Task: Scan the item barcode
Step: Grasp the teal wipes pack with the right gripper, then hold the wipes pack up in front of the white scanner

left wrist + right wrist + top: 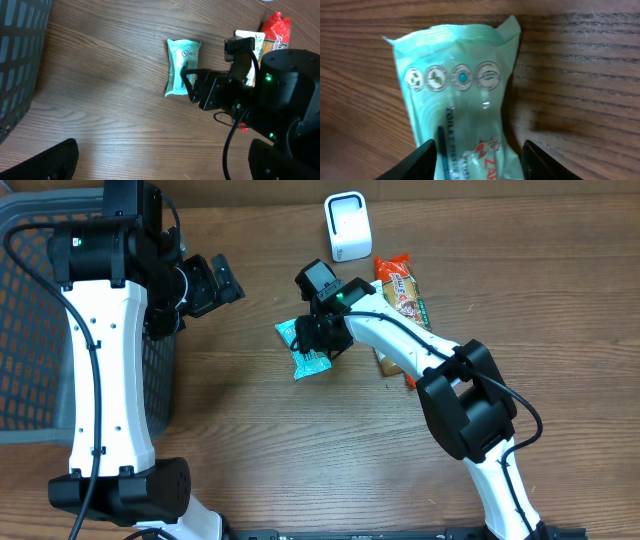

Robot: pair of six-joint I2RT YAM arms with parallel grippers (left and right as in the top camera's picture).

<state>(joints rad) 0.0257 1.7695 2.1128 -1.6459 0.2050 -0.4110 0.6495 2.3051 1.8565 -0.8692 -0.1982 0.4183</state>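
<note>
A pale teal tissue pack (309,364) lies flat on the wooden table; it also shows in the left wrist view (182,61) and fills the right wrist view (460,95). My right gripper (322,340) is down over it, and its open jaws (477,162) straddle the pack's near end. The left finger touches the pack's edge, and a small gap shows at the right finger. No barcode is visible on the pack. The white scanner (346,225) stands at the table's far side. My left gripper (225,280) hovers wide open and empty above bare table (160,160).
A dark mesh basket (30,330) fills the left edge of the table, seen also at the left wrist view's upper left (20,50). Orange and red snack packets (400,290) lie under the right arm, just right of the tissue pack (272,30).
</note>
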